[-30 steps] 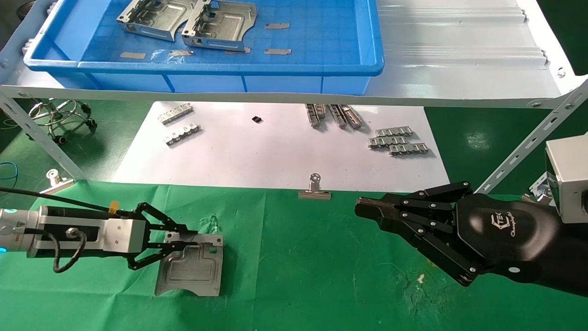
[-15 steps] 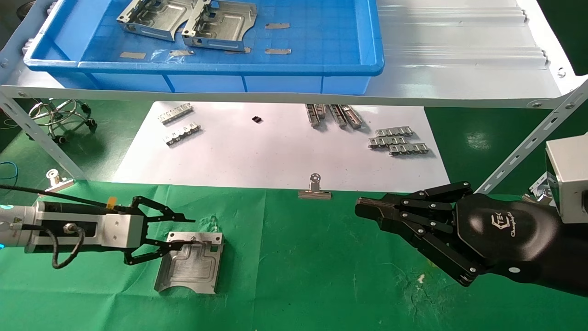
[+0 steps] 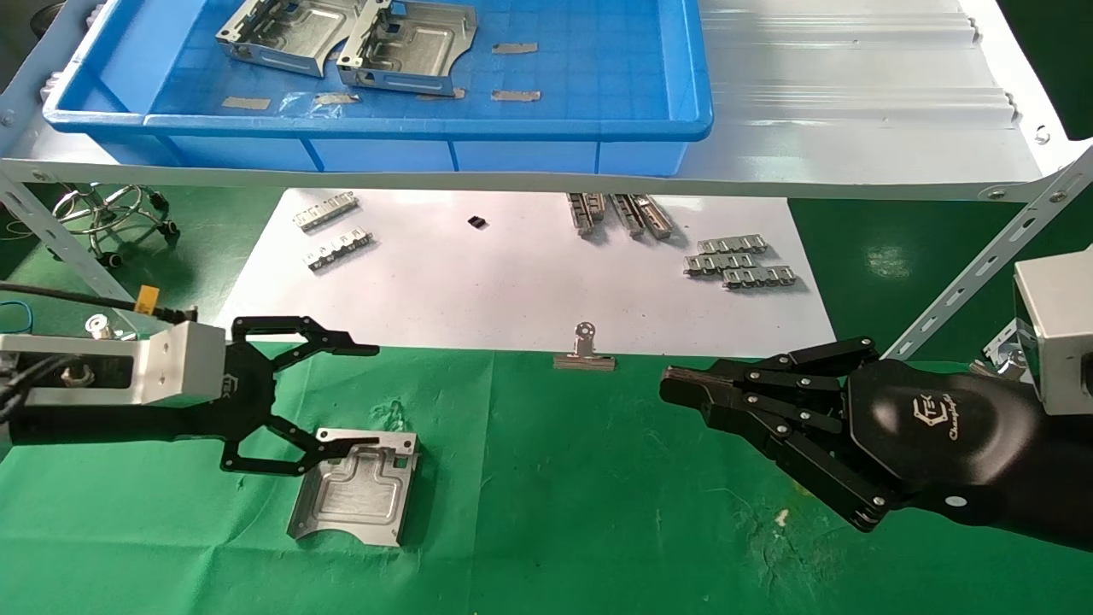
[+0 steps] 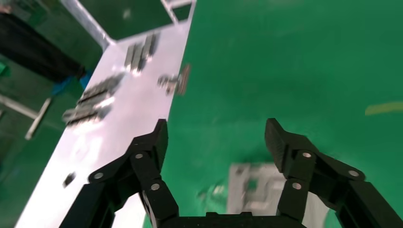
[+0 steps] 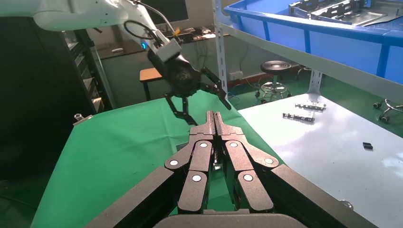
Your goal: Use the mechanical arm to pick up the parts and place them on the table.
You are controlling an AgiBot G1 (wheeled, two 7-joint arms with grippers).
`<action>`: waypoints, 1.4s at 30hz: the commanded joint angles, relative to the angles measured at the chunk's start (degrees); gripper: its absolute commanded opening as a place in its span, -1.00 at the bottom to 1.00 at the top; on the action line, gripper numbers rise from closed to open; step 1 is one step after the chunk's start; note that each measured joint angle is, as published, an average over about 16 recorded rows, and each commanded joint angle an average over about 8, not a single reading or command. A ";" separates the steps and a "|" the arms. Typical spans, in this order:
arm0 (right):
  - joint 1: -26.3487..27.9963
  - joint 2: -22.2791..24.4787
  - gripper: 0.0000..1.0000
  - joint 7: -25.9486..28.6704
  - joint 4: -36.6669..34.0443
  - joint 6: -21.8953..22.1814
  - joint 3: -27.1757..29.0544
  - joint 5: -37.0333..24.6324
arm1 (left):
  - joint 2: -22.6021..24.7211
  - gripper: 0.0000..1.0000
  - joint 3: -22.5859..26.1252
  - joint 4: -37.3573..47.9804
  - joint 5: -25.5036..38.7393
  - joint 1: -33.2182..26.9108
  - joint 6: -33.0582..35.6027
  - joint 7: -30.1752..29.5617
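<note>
One silver-grey stamped part (image 3: 354, 489) lies flat on the green table (image 3: 581, 521), at the front left. My left gripper (image 3: 365, 395) hangs well above the part's far edge, open and empty, clear of it. In the left wrist view the gripper (image 4: 217, 135) has its jaws wide apart, with the part (image 4: 254, 190) blurred below. Two more parts (image 3: 282, 34) (image 3: 410, 47) lie in the blue tray (image 3: 384, 128). My right gripper (image 3: 679, 389) is shut and empty, parked over the cloth at the right; it also shows in the right wrist view (image 5: 214, 118).
The white metal shelf (image 3: 854, 102) carries the tray, and its slanted legs (image 3: 982, 265) (image 3: 60, 248) stand on both sides. A white sheet (image 3: 512, 282) holds several toothed strips (image 3: 739, 260). A binder clip (image 3: 585, 350) sits at the sheet's front edge.
My left gripper has let go of the part, opened wide and lifted up and back from it. The part stays flat on the green cloth. The right arm has not moved.
</note>
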 commanded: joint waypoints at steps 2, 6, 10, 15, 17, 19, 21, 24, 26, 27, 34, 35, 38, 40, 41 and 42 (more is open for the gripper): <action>0.00 0.00 0.98 0.00 0.00 0.00 0.00 0.00 | -1.79 1.00 -0.39 -4.85 -2.32 1.02 0.05 -4.17; 0.00 0.00 1.00 0.00 0.00 0.00 0.00 0.00 | -2.18 1.00 -2.96 -7.23 -2.02 2.78 -0.18 -6.88; 0.00 0.00 1.00 0.00 0.00 0.00 0.00 0.00 | -3.01 1.00 -6.03 -10.91 -2.26 5.20 -0.61 -10.19; 0.00 0.00 1.00 0.00 0.00 0.00 0.00 0.00 | -4.06 1.00 -9.92 -15.56 -2.58 8.26 -1.16 -14.38; 0.00 0.00 1.00 0.00 0.00 0.00 0.00 0.00 | -4.48 1.00 -11.48 -17.42 -2.70 9.49 -1.38 -16.05; 0.00 0.00 1.00 0.00 0.00 0.00 0.00 0.00 | -4.90 1.00 -13.00 -19.24 -2.82 10.68 -1.59 -17.69; 0.00 0.00 1.00 0.00 0.00 0.00 0.00 0.00 | -5.31 1.00 -14.52 -21.06 -2.94 11.88 -1.80 -19.33; 0.00 0.00 1.00 0.00 0.00 0.00 0.00 0.00 | -5.93 1.00 -16.82 -23.82 -3.13 13.69 -2.13 -21.81; 0.00 0.00 1.00 0.00 0.00 0.00 0.00 0.00 | -6.35 1.00 -18.36 -25.66 -3.25 14.90 -2.35 -23.47; 0.00 0.00 1.00 0.00 0.00 0.00 0.00 0.00 | -6.55 1.00 -19.11 -26.56 -3.31 15.49 -2.45 -24.27; 0.00 0.00 1.00 0.00 0.00 0.00 0.00 0.00 | -8.01 1.00 -24.49 -32.99 -3.74 19.72 -3.21 -30.06; 0.00 0.00 1.00 0.00 0.00 0.00 0.00 0.00 | -8.22 1.00 -25.26 -33.92 -3.80 20.33 -3.32 -30.90; 0.00 0.00 1.00 0.00 0.00 0.00 0.00 0.00 | -8.84 1.00 -27.56 -36.67 -3.99 22.14 -3.64 -33.38; 0.00 0.00 1.00 0.00 0.00 0.00 0.00 0.00 | -9.25 1.00 -29.09 -38.49 -4.11 23.34 -3.86 -35.01; 0.00 0.00 1.00 0.00 0.00 0.00 0.00 0.00 | -9.46 1.00 -29.87 -39.43 -4.17 23.95 -3.97 -35.86; 0.00 0.00 1.00 0.00 0.00 0.00 0.00 0.00 | -9.67 1.00 -30.62 -40.33 -4.23 24.54 -4.07 -36.66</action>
